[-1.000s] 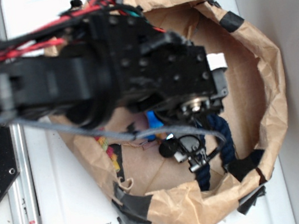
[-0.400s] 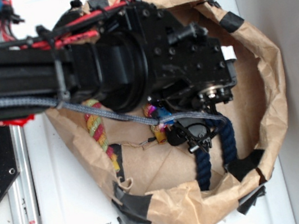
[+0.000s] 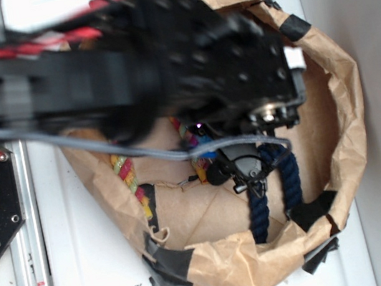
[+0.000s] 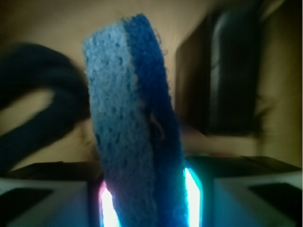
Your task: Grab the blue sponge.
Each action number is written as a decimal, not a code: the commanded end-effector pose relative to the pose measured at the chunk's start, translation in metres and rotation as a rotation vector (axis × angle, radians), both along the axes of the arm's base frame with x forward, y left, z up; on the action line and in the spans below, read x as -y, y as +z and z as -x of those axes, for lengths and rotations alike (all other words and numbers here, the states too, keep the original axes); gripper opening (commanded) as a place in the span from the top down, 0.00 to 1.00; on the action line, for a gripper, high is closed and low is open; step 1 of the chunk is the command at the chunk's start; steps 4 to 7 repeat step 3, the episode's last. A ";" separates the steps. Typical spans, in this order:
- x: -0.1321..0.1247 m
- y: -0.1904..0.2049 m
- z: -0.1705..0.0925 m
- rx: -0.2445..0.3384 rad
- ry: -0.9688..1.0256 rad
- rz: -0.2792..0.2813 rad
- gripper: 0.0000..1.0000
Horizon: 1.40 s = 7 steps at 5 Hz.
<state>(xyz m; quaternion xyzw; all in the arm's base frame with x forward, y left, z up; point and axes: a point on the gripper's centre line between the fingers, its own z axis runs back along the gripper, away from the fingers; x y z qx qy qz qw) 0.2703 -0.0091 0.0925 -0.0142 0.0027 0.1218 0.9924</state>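
Gripper (image 4: 150, 198) is seen pinched on the sponge (image 4: 135, 123), held edge-on between the fingers above the bag (image 3: 325, 78) floor (rope (image 4: 38, 113) behind); judged light, soft, compressible, best clamped across its flat faces.

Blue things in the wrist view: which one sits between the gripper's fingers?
The blue sponge: bright, porous, standing on edge between the gripper fingers. The dark navy rope lies blurred behind it.

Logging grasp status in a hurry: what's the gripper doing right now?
Gripper: closed on the blue sponge, which stands upright between its fingers.
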 end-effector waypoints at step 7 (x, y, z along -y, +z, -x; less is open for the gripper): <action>-0.008 0.086 0.024 0.028 -0.113 0.065 1.00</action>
